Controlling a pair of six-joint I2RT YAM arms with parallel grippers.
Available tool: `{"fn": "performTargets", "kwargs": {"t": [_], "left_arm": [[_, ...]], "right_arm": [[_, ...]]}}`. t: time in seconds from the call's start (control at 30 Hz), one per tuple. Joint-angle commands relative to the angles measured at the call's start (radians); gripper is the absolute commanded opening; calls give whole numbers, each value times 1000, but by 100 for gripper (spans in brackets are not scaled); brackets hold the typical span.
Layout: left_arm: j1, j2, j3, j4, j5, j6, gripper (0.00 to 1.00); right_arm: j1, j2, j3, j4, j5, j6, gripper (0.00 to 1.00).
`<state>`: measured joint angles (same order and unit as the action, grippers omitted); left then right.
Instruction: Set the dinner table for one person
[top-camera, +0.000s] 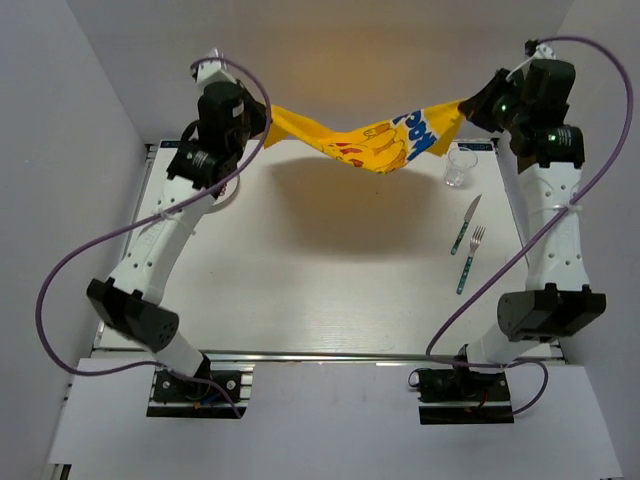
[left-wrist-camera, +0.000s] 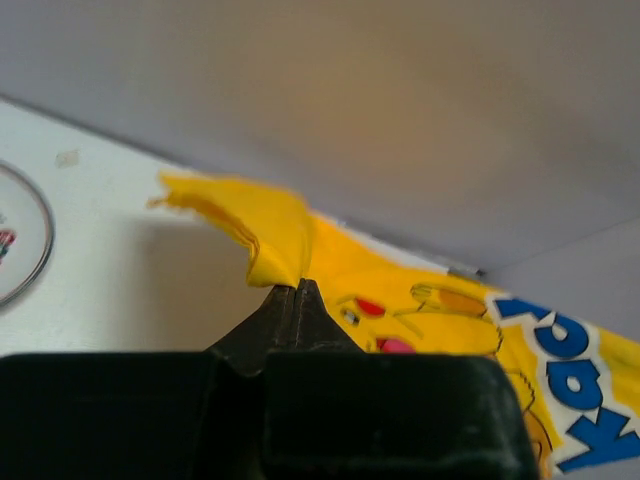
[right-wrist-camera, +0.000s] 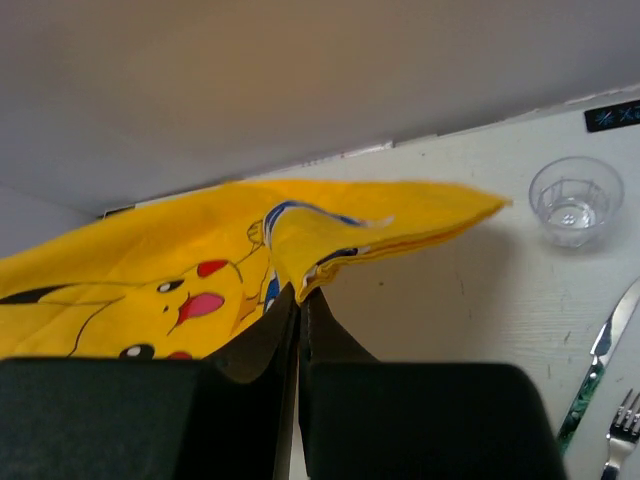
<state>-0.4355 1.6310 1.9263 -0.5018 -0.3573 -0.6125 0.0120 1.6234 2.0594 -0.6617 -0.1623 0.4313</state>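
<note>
A yellow cartoon-printed cloth (top-camera: 370, 140) hangs stretched and sagging above the far part of the white dinner table (top-camera: 330, 280). My left gripper (top-camera: 268, 118) is shut on the cloth's left corner; in the left wrist view the closed tips (left-wrist-camera: 297, 285) pinch a fold of the cloth (left-wrist-camera: 420, 310). The right gripper (top-camera: 468, 108) is shut on the opposite corner, and in the right wrist view (right-wrist-camera: 300, 292) it clamps several layers of cloth (right-wrist-camera: 150, 260). Both corners are held up in the air.
A clear cup (top-camera: 458, 167) (right-wrist-camera: 575, 200) stands at the far right. A knife (top-camera: 465, 225) (right-wrist-camera: 600, 350) and a fork (top-camera: 470, 258) lie side by side nearer. A plate (left-wrist-camera: 20, 240) sits under the left arm. Grey walls enclose three sides; a metal rail (top-camera: 330, 355) edges the front.
</note>
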Motion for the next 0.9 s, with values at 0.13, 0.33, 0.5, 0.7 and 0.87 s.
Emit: {"fn": "performTargets", "kwargs": {"t": [0.13, 0.33, 0.5, 0.7, 0.87], "left_arm": [[-6, -348, -625, 296, 30, -80, 0], [-17, -601, -1151, 295, 15, -274, 98], [-17, -772, -1242, 151, -17, -287, 98], [-17, -654, -1095, 112, 61, -202, 98], [-26, -245, -830, -57, 35, -217, 98]], "right_arm": [[-38, -293, -621, 317, -167, 10, 0], [-40, -638, -1137, 393, -102, 72, 89], [-34, -744, -1243, 375, -59, 75, 89], [-14, -539, -1145, 352, -83, 27, 89], [109, -170, -946, 223, 53, -9, 89]]}}
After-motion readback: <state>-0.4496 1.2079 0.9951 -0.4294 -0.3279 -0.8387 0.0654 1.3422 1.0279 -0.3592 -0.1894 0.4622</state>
